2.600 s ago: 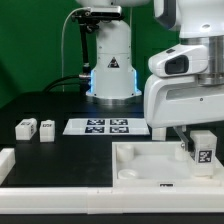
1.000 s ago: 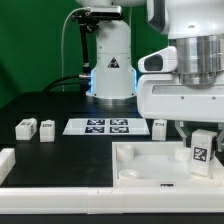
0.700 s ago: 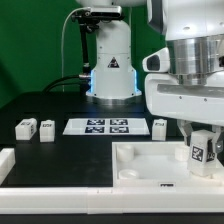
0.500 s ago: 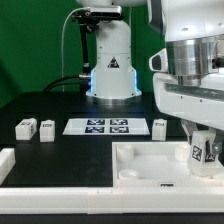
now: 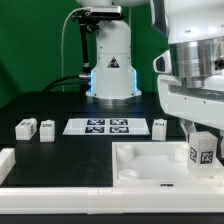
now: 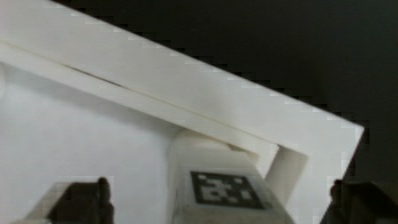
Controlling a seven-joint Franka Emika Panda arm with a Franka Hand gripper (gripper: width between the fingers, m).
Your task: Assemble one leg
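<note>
One leg, a stubby white block with a tag on its face, stands upright in the corner of the large white panel at the exterior view's right. My gripper hangs right over it. In the wrist view the leg stands in the panel's corner, between my two dark fingers. Both fingers stand well away from its sides, so the gripper is open and holds nothing. Three more legs lie on the black table: two at the left and one behind the panel.
The marker board lies flat behind the panel, in front of the robot's base. A white L-shaped bracket sits at the front left edge.
The arm's white body has turned above the panel corner. The leg in the corner stays nearly where it was; the other legs have not moved.
</note>
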